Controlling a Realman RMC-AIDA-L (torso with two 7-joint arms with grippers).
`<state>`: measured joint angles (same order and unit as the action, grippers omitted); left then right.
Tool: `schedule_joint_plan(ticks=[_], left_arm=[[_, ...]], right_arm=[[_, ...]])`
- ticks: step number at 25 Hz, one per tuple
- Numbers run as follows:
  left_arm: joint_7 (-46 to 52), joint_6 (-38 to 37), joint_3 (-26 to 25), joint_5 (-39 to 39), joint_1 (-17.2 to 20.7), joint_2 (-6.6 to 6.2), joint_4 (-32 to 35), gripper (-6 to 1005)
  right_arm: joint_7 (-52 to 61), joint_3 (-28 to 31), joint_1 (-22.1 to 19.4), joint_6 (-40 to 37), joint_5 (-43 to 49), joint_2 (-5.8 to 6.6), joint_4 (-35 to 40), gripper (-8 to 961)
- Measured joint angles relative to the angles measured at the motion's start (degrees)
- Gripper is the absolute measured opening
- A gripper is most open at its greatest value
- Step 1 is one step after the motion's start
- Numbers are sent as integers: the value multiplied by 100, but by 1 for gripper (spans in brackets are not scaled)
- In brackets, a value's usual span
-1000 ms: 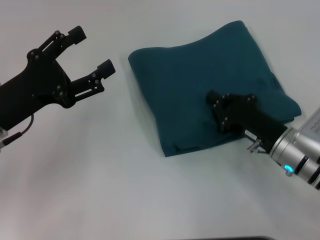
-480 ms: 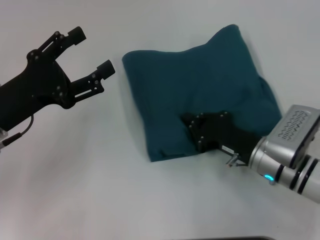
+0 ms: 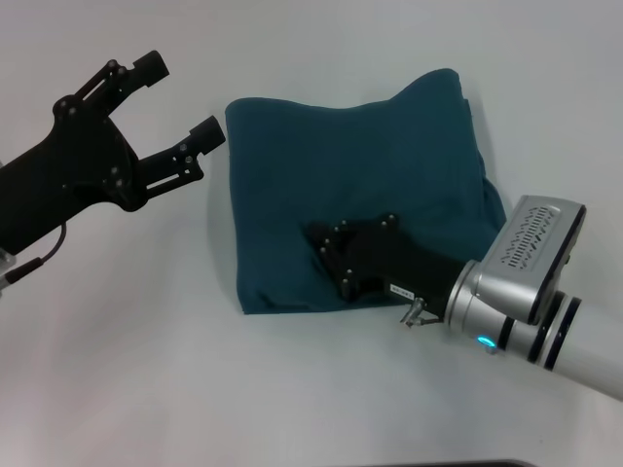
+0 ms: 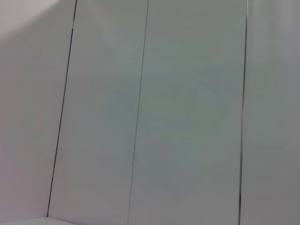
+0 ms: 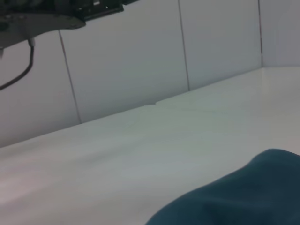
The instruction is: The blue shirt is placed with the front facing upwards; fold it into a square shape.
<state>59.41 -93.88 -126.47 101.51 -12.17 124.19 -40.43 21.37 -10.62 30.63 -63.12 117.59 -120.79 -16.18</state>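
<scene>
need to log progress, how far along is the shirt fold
Mostly done: the blue shirt already lies as a compact, roughly square bundle on the white table. In hand: the right gripper rests on its near edge, apparently adjusting it. The left gripper hovers beside the shirt, jaws open. Left: release and perhaps squaring the far corner.

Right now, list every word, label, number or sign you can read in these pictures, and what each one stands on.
Nothing can be read.
Small white label on the black right gripper, near its wrist: print too small to read.
Folded dark teal-blue cotton shirt on the white table: no lettering or tag showing.
Black left gripper, raised off the table: no markings visible.
</scene>
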Motion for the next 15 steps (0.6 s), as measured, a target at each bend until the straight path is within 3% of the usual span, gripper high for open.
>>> schedule_joint_plan(ticks=[5, 9, 12, 15], left_arm=[[-8, -6, 0, 0, 21, 0, 0, 950], [-22, 27, 0, -5, 41, 0, 19, 950], [-15, 48, 0, -38, 65, -20, 59, 949], [93, 62, 0, -182, 80, -74, 56, 949]], right_arm=[[-26, 339, -307, -724, -63, 54, 139, 16], [93, 880, -590, -1224, -59, 91, 737, 17], [829, 858, -634, -1685, 61, 137, 1617, 17], [2546, 516, -572, -2428, 362, 166, 3133, 17]])
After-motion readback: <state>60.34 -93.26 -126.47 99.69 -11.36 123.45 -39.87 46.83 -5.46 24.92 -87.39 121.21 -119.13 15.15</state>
